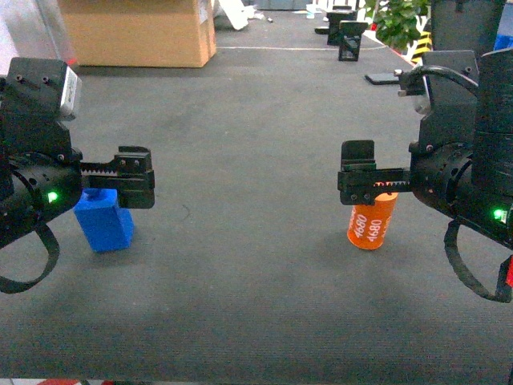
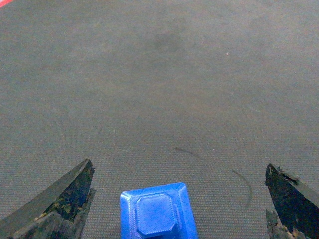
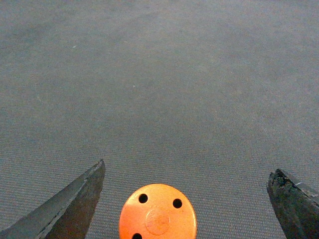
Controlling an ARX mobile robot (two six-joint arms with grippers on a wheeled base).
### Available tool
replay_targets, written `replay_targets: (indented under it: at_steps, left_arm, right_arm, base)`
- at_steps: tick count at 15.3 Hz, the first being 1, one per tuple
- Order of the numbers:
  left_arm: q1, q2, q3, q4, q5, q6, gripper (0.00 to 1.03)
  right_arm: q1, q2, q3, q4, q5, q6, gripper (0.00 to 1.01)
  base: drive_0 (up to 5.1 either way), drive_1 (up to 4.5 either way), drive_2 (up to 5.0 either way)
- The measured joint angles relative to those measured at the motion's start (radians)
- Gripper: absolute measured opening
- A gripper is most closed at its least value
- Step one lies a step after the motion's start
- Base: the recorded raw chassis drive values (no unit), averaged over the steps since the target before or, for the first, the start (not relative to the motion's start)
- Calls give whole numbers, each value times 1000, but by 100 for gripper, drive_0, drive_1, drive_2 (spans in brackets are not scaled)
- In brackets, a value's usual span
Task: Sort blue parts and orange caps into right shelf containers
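The left tool (image 1: 132, 178) hangs wide apart over the blue part (image 1: 104, 220) near the desk's (image 1: 256, 265) left edge; the right tool (image 1: 359, 172), also apart, over the orange cap (image 1: 372, 220), both probably lined up for grasping.

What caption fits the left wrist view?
Open left gripper straddling a blue part on the grey mat.

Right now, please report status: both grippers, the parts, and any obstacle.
Left gripper open over blue part. Right gripper open over orange cap. Both pieces on the mat, ungripped. No obstacle near either.
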Motion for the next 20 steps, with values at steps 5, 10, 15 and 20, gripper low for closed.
replay_targets:
  at_steps: [5, 10, 15, 20]
  left_arm:
    - [4, 68, 25, -10, 0, -18, 98]
    - [-1, 140, 35, -13, 0, -22, 98]
    - [2, 177, 58, -25, -1, -26, 98]
    - [2, 199, 71, -51, 0, -64, 76]
  right_arm:
    - [11, 85, 37, 7, 8, 58, 98]
    - [24, 134, 39, 10, 19, 79, 98]
    - [25, 196, 65, 0, 33, 109, 98]
    - [38, 216, 99, -53, 63, 132, 69]
  base:
    - [0, 0, 0]
    - [0, 0, 0]
    - [0, 0, 0]
    - [0, 0, 0]
